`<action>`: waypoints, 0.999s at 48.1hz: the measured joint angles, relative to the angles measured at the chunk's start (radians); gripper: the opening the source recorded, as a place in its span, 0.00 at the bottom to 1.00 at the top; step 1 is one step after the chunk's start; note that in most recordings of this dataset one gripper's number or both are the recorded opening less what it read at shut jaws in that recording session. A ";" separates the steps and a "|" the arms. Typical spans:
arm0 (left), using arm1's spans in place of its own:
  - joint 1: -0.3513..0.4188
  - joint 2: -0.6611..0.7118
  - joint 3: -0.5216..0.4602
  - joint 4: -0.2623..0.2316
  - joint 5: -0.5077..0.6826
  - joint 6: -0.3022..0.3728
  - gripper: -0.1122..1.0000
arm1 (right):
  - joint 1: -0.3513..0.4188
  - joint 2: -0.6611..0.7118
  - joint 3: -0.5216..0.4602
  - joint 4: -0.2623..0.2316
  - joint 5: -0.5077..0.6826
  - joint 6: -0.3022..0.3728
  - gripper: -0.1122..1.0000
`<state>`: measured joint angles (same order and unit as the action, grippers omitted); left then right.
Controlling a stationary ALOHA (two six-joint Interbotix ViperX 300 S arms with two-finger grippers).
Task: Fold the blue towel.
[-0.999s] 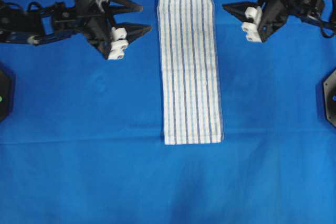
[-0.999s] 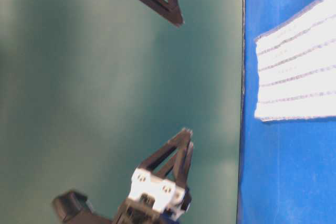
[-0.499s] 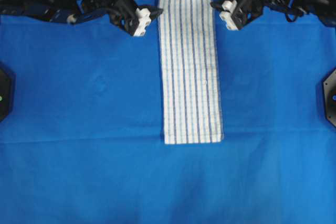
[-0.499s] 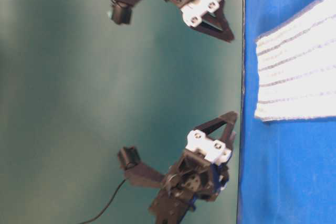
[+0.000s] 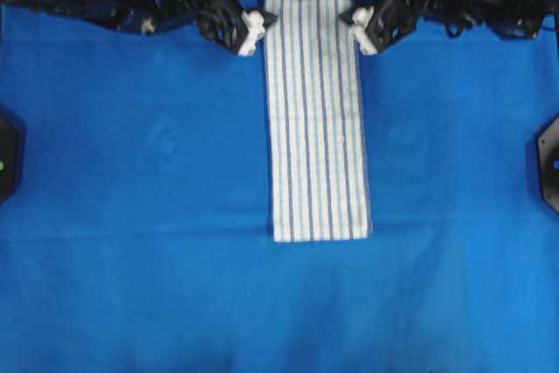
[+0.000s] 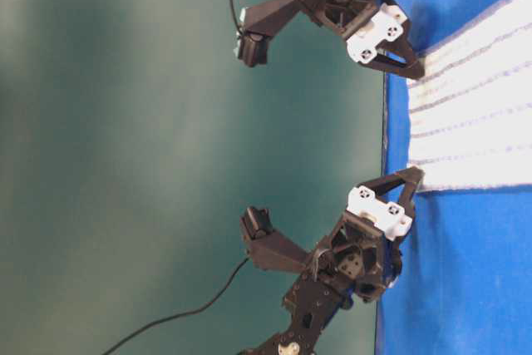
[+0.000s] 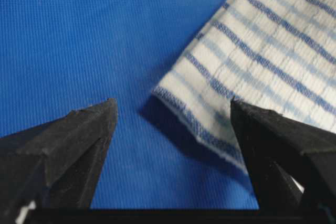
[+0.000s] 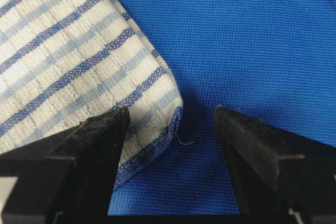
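The blue towel [image 5: 316, 117] is laid flat as a long narrow strip on the blue-covered bench [image 5: 131, 259], and its two far corners are straddled by the left tool [image 5: 258, 27] and the right tool [image 5: 356, 25], both spread wide apart.

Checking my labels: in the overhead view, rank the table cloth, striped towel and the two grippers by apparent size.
1. Blue table cloth.
2. Blue towel.
3. Left gripper and right gripper: look alike, unranked.
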<state>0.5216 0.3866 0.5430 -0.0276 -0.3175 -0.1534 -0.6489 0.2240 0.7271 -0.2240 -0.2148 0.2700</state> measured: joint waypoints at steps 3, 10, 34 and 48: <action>0.002 0.003 -0.003 0.000 0.000 0.000 0.85 | 0.000 0.006 -0.006 0.002 -0.005 0.002 0.70; 0.002 0.005 -0.008 0.000 0.000 0.000 0.81 | -0.002 0.012 -0.017 0.002 -0.009 0.002 0.69; -0.029 0.025 -0.029 0.000 -0.002 0.031 0.13 | 0.003 0.025 -0.026 0.003 -0.011 0.006 0.18; -0.034 0.029 -0.034 0.000 0.000 0.035 0.13 | 0.006 0.023 -0.026 0.003 -0.008 0.009 0.18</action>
<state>0.4878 0.4157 0.5093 -0.0276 -0.3175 -0.1181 -0.6427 0.2470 0.7010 -0.2209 -0.2224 0.2792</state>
